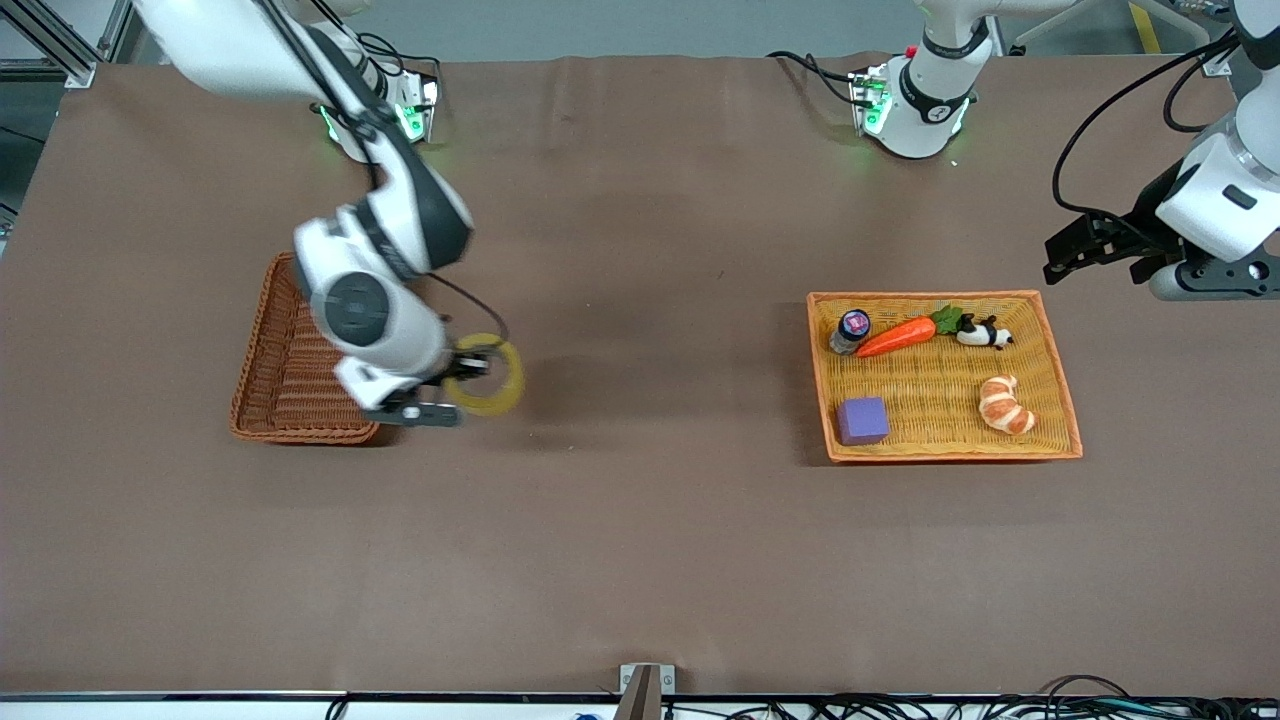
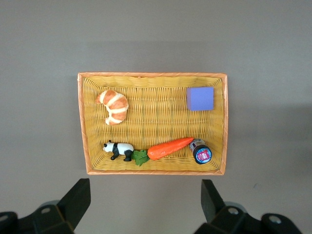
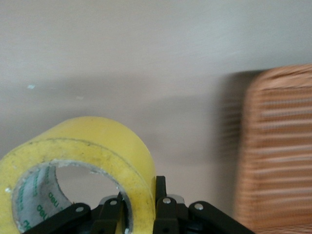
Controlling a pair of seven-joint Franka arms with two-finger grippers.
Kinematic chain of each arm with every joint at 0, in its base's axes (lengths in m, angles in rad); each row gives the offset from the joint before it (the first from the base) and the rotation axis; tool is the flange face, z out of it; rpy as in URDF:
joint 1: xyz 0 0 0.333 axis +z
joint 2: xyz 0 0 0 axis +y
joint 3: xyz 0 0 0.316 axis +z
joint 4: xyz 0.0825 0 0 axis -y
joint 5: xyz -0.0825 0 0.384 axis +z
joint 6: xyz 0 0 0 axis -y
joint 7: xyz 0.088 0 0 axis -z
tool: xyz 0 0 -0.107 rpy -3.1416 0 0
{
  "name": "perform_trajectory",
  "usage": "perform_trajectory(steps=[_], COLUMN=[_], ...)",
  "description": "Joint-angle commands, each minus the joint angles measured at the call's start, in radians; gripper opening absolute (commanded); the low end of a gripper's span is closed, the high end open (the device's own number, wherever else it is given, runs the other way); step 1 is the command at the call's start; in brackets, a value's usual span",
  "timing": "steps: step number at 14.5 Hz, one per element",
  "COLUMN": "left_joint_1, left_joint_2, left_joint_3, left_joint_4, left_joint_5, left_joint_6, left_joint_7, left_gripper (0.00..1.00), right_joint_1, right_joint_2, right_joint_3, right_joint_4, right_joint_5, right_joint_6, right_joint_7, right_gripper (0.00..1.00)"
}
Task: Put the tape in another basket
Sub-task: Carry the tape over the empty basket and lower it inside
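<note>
Brown cloth-covered worktop (image 1: 640, 520), carrying two baskets well apart. Wide, shallow orange-yellow woven tray (image 1: 1040, 300) toward the left arm's end, holding five small items. Narrower, dark reddish-brown wicker basket (image 1: 285, 370) toward the right arm's end. Left end effector (image 2: 144, 207) waits above the tray's edge, fingers spread wide. Right end effector (image 1: 470, 378) in the air just beside the reddish basket, clamped on the wall of the translucent yellowish ring-shaped tape roll (image 1: 487, 375)
</note>
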Motion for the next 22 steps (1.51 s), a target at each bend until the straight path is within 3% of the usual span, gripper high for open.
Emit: perform_trajectory(steps=[1, 3, 7, 10, 16, 19, 20, 21, 22], left_joint_1=[0.002, 0.003, 0.011, 0.011, 0.02, 0.028, 0.037, 0.039, 0.039], left_joint_2=[-0.004, -0.004, 0.002, 0.019, 0.023, 0.023, 0.023, 0.023, 0.023], left_joint_3=[0.007, 0.007, 0.01, 0.01, 0.01, 0.012, 0.01, 0.01, 0.01], left_joint_4=[0.0, -0.002, 0.003, 0.029, 0.035, 0.038, 0.038, 0.038, 0.038], left_joint_5=[-0.021, -0.015, -0.021, -0.015, -0.013, -0.011, -0.011, -0.011, -0.011], left_joint_6=[0.02, 0.041, 0.043, 0.043, 0.041, 0.041, 0.041, 0.041, 0.041], left_joint_7=[0.016, 0.039, 0.059, 0.059, 0.056, 0.056, 0.056, 0.056, 0.056], left_gripper=[0.97, 0.98, 1.0, 1.0, 1.0, 1.0, 1.0, 1.0, 1.0], right_joint_1=[-0.013, -0.013, -0.013, -0.013, -0.021, -0.018, -0.013, -0.008, -0.013], right_joint_2=[-0.129, -0.189, -0.22, -0.217, -0.138, -0.092, -0.088, -0.089, -0.092], right_joint_3=[-0.108, -0.227, -0.39, -0.439, -0.461, -0.458, -0.458, -0.456, -0.456], right_joint_4=[-0.103, -0.191, -0.346, -0.488, -0.518, -0.516, -0.51, -0.506, -0.493], right_joint_5=[-0.002, 0.006, 0.006, 0.002, 0.02, 0.064, 0.08, 0.096, 0.104], right_joint_6=[-0.04, -0.021, 0.057, 0.228, 0.345, 0.407, 0.405, 0.405, 0.401], right_joint_7=[-0.23, -0.39, -0.598, -0.625, -0.63, -0.629, -0.629, -0.627, -0.627], right_gripper=[0.0, 0.01, 0.01, 0.01, 0.07, 0.26, 0.4, 0.63, 1.0])
